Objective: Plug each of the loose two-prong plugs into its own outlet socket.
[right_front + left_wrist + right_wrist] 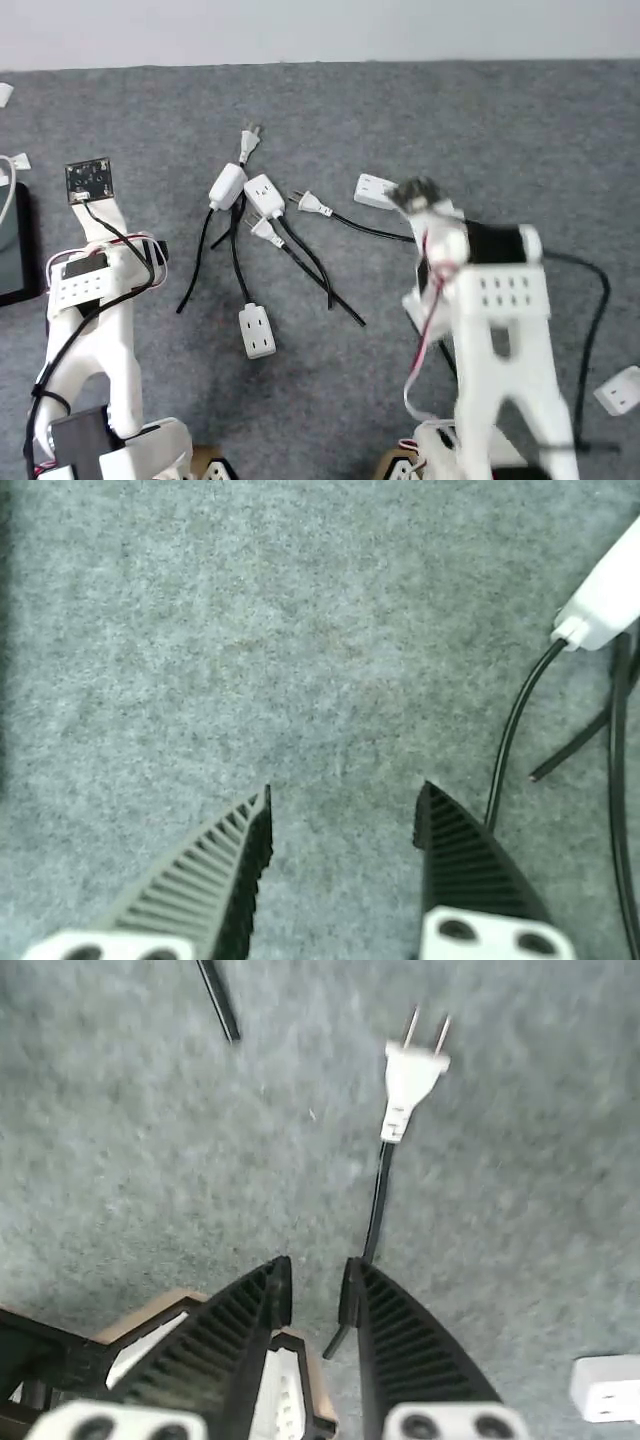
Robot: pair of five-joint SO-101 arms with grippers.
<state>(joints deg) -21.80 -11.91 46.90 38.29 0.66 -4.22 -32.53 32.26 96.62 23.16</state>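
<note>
here, left gripper gapes wide over carpet, black cord just beside one finger. right gripper narrow, gripping nothing; two-prong plug ahead, plug cord running back under jaws; outlet socket off aside.

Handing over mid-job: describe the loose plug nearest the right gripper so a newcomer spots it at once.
Start at the middle of the grey table, where black cords and white socket blocks tangle. On the tangle's edge toward the right arm lies a white two-prong plug. Unlike the other plugs, its prongs point sideways at a socket block and its cord runs toward the right arm.
</note>
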